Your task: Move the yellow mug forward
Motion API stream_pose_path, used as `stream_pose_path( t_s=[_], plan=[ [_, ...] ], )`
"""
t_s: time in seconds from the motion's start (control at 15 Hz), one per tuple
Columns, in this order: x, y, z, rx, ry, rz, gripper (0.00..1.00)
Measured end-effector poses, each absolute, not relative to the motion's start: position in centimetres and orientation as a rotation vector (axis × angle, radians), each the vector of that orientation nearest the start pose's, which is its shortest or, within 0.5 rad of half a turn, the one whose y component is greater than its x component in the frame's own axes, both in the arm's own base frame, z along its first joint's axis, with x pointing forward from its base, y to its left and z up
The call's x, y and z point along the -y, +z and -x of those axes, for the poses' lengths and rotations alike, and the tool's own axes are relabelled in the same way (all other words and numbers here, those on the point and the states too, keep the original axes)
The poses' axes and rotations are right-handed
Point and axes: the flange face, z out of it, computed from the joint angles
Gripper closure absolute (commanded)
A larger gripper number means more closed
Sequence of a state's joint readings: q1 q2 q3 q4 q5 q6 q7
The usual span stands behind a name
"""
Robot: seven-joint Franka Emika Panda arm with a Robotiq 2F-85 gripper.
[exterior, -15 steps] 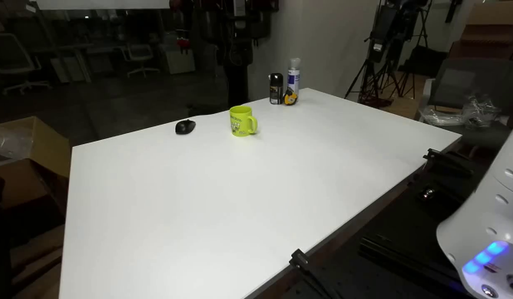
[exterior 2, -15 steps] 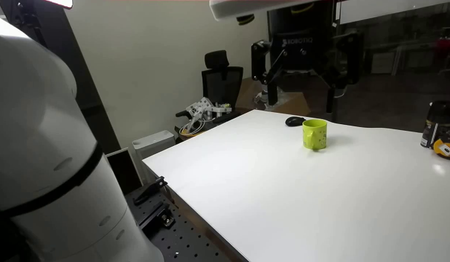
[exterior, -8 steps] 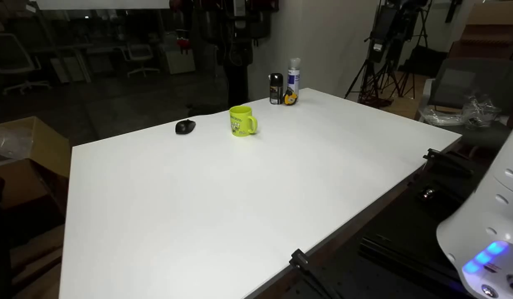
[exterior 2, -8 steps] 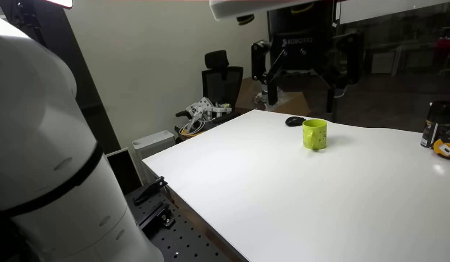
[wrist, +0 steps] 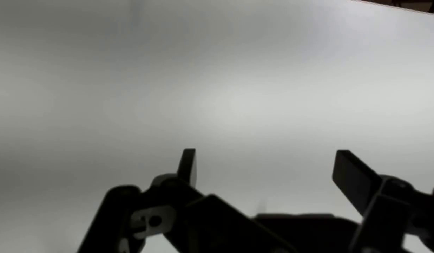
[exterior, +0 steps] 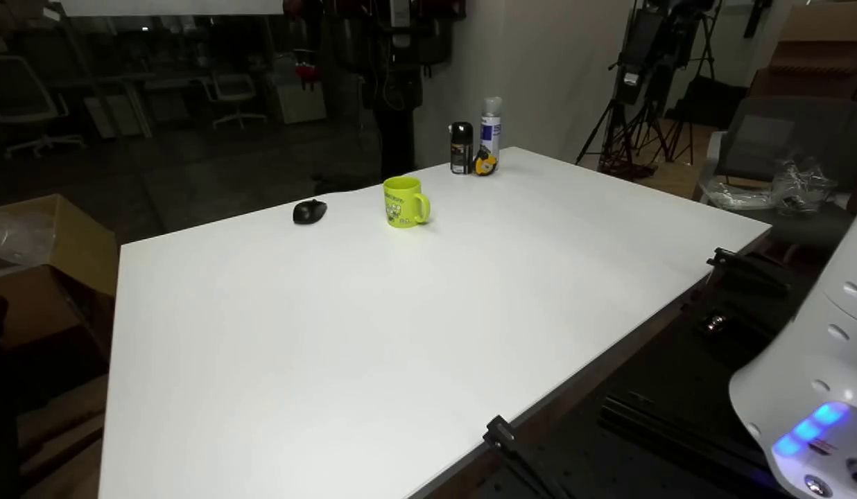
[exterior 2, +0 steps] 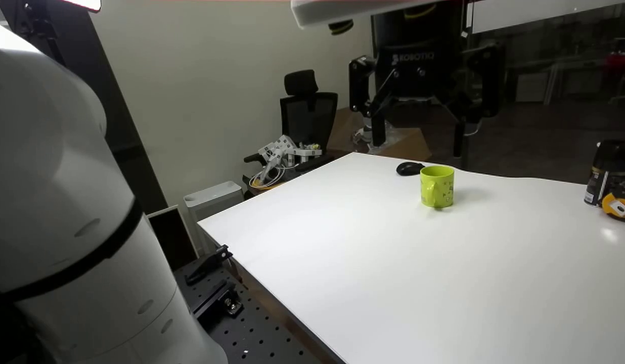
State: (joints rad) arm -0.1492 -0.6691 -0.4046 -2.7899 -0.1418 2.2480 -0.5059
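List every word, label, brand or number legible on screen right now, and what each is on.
"ROBOTIQ": on the gripper, in an exterior view.
Yellow mug: printing too small to read.
Black can and white can: labels too blurred.
Tape measure: pale label, unreadable.
Robot base: small label, unreadable.

Counted one white table [exterior: 317, 326], bearing one yellow mug [exterior: 402, 202], one black computer mouse [exterior: 308, 212], one yellow-and-black tape measure [exterior: 485, 163] and two capped cans [exterior: 461, 148]. Counted also one robot arm [exterior 2: 80, 212], one gripper [wrist: 266, 154] and two fingers [wrist: 355, 179] on it. Can make out at least three chairs [exterior: 21, 90] in an exterior view. Cannot count the overlapping tripods [exterior: 620, 125].
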Motion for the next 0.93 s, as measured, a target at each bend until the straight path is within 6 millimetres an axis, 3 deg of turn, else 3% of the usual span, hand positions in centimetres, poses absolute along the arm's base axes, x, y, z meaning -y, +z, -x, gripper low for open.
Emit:
stream_pose_path(
  t_s=[0.2, 0.33, 0.53, 0.93],
  plan=[
    [17.3, 39.0, -30.1, 0.155, -0.243, 3.059, 0.0],
    [17.2, 39.1, -31.4, 0.145, -0.298, 3.072, 0.0],
    [15.7, 37.8, -35.4, 0.123, -0.29, 3.106, 0.0],
    [10.8, 31.8, -43.2, 0.099, 0.027, 3.163, 0.0]
  ],
)
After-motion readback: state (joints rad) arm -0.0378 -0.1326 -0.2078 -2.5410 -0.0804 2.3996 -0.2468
